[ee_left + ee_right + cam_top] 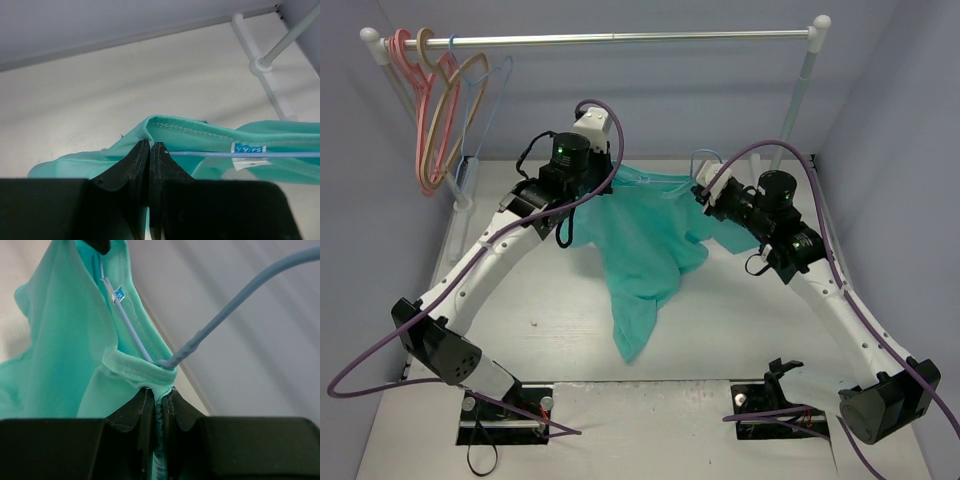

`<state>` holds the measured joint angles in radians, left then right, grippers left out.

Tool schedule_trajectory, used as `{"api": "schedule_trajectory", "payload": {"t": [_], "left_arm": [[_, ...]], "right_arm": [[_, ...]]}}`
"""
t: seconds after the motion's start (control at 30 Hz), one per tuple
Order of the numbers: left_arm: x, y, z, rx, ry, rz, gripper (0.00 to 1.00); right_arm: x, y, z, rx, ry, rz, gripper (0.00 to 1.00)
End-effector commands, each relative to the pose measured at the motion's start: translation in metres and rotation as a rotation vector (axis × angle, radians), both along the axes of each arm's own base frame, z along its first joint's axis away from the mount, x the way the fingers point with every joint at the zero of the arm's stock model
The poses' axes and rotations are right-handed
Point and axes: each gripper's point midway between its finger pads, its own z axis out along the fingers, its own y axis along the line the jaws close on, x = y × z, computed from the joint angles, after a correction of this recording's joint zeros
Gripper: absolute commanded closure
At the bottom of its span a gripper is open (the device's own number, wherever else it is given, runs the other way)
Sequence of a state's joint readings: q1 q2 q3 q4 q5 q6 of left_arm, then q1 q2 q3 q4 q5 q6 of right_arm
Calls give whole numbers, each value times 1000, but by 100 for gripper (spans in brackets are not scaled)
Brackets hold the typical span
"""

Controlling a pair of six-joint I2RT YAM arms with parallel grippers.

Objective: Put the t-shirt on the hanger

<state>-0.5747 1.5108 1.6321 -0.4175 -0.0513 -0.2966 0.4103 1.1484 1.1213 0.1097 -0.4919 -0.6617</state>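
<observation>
Clamped shut on the neck hem of the t-shirt [200,132], the left claw [150,150] sits at one end of the hanger [210,154]. The right claw [161,397] nips the collar just beside the hanger's hook. Wire already runs inside the neck; below the hanger, fabric trails onto the worktop [550,320]. Shoulders probably need seating yet.

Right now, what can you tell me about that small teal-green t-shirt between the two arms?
The small teal-green fabric t-shirt is plain, soft-looking and crumpled, with stitched hems and a small blue-and-white label inside the neck. The left gripper and right gripper each pinch its neckline, spreading it between them, and the rest drapes down toward the table. A thin light-blue wire hanger runs through the neck.
</observation>
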Motion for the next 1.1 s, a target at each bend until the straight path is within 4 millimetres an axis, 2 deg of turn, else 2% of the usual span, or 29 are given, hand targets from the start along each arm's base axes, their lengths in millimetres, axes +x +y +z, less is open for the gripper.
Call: {"api": "schedule_trajectory", "payload": {"t": [0.0,0.17,0.2,0.3,0.4,0.43,0.53,0.63,0.77,0.83,0.93,1.07], "left_arm": [[0,-2,67,-28,-179,-4,100],[-1,-1,83,6,-222,-28,100],[-3,-5,82,7,-220,-61,100],[-10,-16,84,10,-210,-128,100],[-26,-32,87,-5,-209,-184,100],[-30,-35,87,-2,-212,-191,100],[-40,-37,92,11,-225,-164,100],[-42,-28,103,30,-254,-86,100],[-35,1,115,76,-286,67,97],[-36,14,123,71,-302,126,97],[-46,38,144,26,-355,211,97],[-53,34,144,-16,-366,174,97]], "right_arm": [[-12,12,56,103,-152,83,100],[-21,12,59,123,-168,97,100],[-21,12,56,135,-156,98,100],[-24,14,63,168,-170,109,100],[-23,16,73,220,-183,109,100],[-23,16,83,256,-192,112,100],[-22,20,96,276,-197,135,100],[-15,23,108,284,-224,133,100],[-19,24,129,322,-256,152,100],[-20,23,132,322,-265,147,100],[-16,17,125,297,-266,111,100],[-17,17,114,314,-253,115,100]]}}
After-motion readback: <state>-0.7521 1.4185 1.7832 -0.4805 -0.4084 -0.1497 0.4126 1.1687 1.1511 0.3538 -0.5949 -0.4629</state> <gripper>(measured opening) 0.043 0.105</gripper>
